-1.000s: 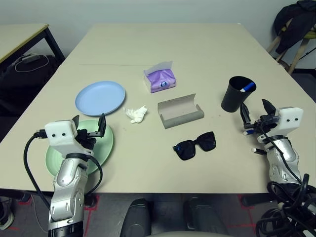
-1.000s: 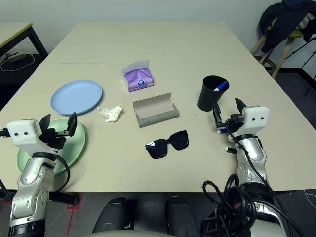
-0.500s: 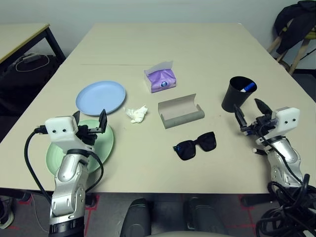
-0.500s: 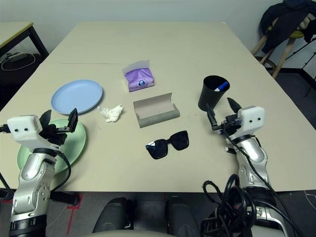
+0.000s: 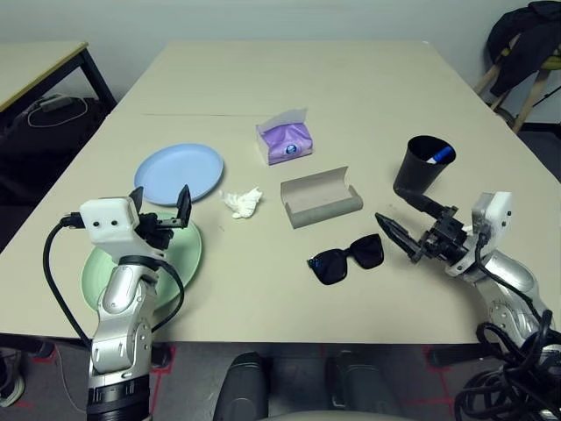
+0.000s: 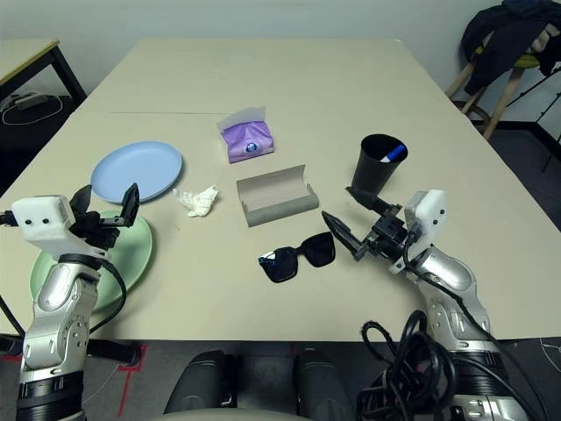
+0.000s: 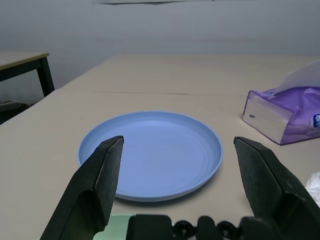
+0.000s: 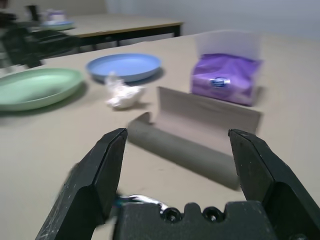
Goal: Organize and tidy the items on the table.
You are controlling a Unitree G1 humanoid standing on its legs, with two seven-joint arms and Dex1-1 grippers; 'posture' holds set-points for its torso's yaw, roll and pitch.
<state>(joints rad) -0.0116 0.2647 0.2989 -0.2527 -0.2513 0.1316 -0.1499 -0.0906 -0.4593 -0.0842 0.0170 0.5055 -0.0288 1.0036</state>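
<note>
On the pale beige worktop [image 5: 351, 96] the items are spread out. A light-blue plate [image 5: 178, 173] is set toward the robot's left, with a mint-green plate [image 5: 184, 254] nearer the robot and just beside it. A crumpled white tissue wad [image 5: 243, 202] is found between the blue plate and the grey glasses case [image 5: 321, 197], which is lying open. A purple tissue pack [image 5: 284, 141] is placed beyond the case. Black sunglasses [image 5: 345, 258] are laid in front of the case. A black cup [image 5: 422, 167], with a blue-capped pen [image 5: 441, 155] in it, is standing to the right.

The left tool [image 5: 159, 215] is held released and empty above the green plate, aimed at the blue plate. The right tool [image 5: 410, 223] is held released and empty, just right of the sunglasses and near the cup, pointed toward the case.
</note>
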